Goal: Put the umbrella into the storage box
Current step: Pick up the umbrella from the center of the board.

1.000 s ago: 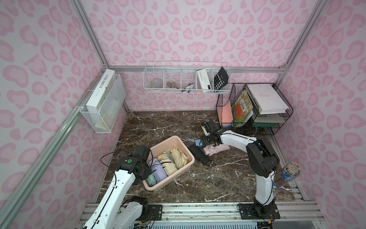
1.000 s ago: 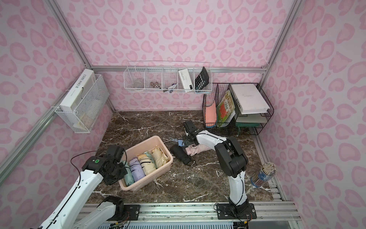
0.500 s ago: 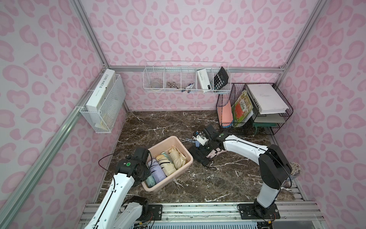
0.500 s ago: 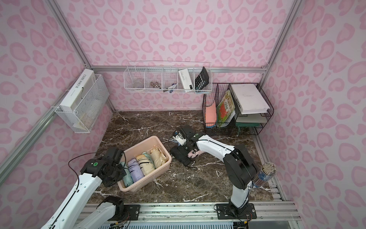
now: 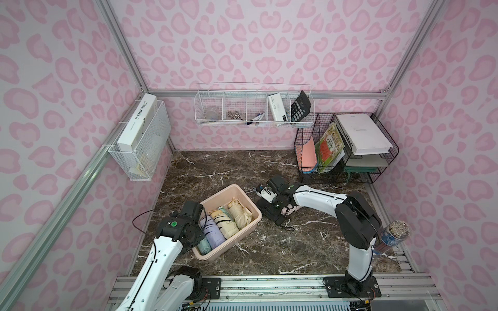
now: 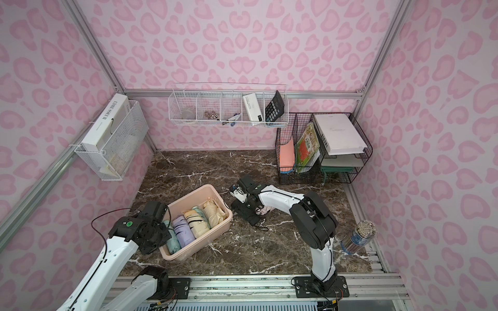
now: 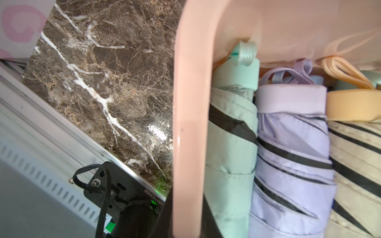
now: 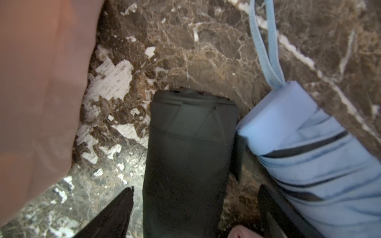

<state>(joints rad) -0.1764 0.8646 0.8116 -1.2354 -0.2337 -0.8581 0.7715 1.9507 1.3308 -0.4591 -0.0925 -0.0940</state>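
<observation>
The pale pink storage box (image 5: 229, 245) (image 6: 200, 242) sits left of centre, with several folded umbrellas lying side by side in it: mint (image 7: 231, 134), lilac (image 7: 292, 154) and cream-striped (image 7: 354, 148) among them. My left gripper (image 7: 186, 222) (image 5: 190, 241) is shut on the box's near-left rim (image 7: 185, 103). A black folded umbrella (image 8: 185, 154) (image 5: 269, 213) (image 6: 246, 213) lies on the marble just right of the box. My right gripper (image 8: 195, 188) (image 5: 275, 206) stands open astride it, one finger on each side. A light-blue umbrella (image 8: 309, 144) lies against the black one.
A pink umbrella (image 5: 290, 210) lies under the right arm. A black wire file rack (image 5: 345, 150) fills the back right corner. White wire baskets hang on the back wall (image 5: 253, 110) and left wall (image 5: 140, 140). A jar of sticks (image 5: 393, 237) stands front right.
My right gripper has moved toward the front and a little left, from the light-blue umbrella to the black one and opened wider. The left gripper has kept its hold on the box rim.
</observation>
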